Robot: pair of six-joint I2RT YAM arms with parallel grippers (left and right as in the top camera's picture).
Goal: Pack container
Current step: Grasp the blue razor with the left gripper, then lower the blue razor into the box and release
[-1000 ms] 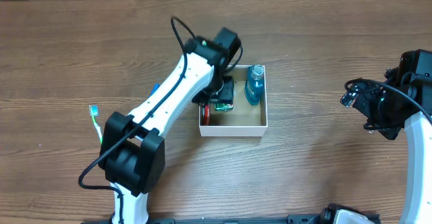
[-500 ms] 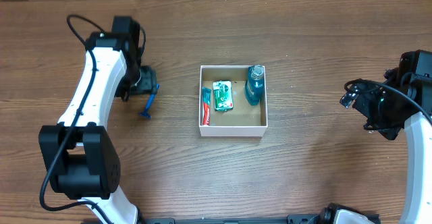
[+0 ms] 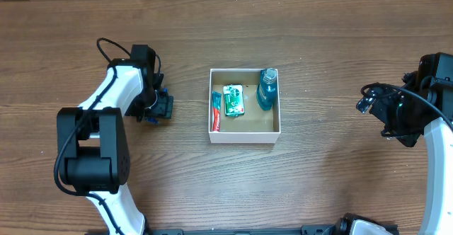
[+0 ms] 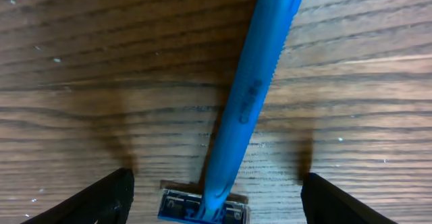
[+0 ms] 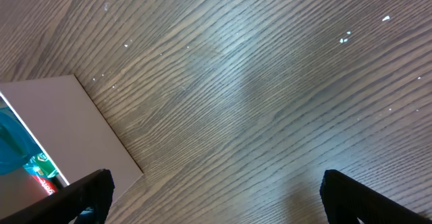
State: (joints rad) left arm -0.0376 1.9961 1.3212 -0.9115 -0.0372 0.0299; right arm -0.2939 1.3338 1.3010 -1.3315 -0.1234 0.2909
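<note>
The container (image 3: 277,115) is a white-walled box with a brown floor at the table's middle; its wall also shows in the right wrist view (image 5: 54,123). It holds a red toothpaste tube (image 3: 216,110), a green packet (image 3: 233,100) and a blue bottle (image 3: 267,88). A blue razor (image 4: 246,109) lies flat on the wood left of the box. My left gripper (image 4: 216,200) is open low over it, one finger on each side of the razor head (image 4: 202,207). My right gripper (image 5: 216,197) is open and empty above bare wood at the far right.
The left arm (image 3: 120,86) bends over the table's left side. The right arm (image 3: 410,115) hangs at the right edge. Wooden tabletop (image 3: 318,178) lies around the box.
The left arm left the box, swung to the left side, then lowered its open gripper over the razor. The right arm has not moved.
</note>
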